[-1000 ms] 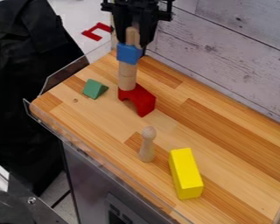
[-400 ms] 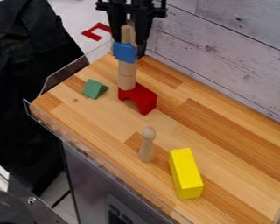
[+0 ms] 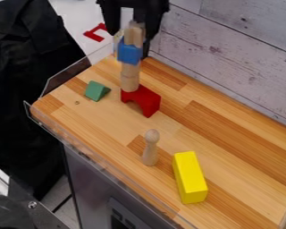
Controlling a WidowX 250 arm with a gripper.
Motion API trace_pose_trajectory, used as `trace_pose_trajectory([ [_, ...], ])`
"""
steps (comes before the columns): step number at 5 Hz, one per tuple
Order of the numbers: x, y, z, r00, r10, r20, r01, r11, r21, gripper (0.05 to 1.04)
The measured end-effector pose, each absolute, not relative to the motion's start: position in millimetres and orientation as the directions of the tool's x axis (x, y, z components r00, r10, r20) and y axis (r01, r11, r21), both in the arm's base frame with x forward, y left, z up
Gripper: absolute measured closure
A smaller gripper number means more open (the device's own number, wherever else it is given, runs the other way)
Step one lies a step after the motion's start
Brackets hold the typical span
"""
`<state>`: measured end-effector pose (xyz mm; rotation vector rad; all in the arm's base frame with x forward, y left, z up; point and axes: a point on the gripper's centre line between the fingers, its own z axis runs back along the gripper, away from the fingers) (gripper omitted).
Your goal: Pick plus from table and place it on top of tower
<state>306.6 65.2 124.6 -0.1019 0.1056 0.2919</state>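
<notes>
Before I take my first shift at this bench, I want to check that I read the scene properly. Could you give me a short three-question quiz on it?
1. True or false: the gripper is at the top of the tower.
2. Multiple choice: what colour is the block directly under the wooden piece at the tower's top? A) red B) blue C) green
3. Short answer: is the wooden peg between the yellow block and the red arch upright or on its side?

Key: 1 true; 2 B, the blue block; 3 upright.
</notes>
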Motion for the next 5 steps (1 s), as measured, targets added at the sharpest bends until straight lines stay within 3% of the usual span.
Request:
trace_pose_trajectory([
  [3, 297.2, 24.8, 164.2, 0.977, 0.201, -0.065, -0.203, 0.979, -0.033, 0.085],
  [5, 275.8, -40.8, 172.5, 0.993, 0.106, -0.049, -0.106, 0.994, 0.008, 0.085],
])
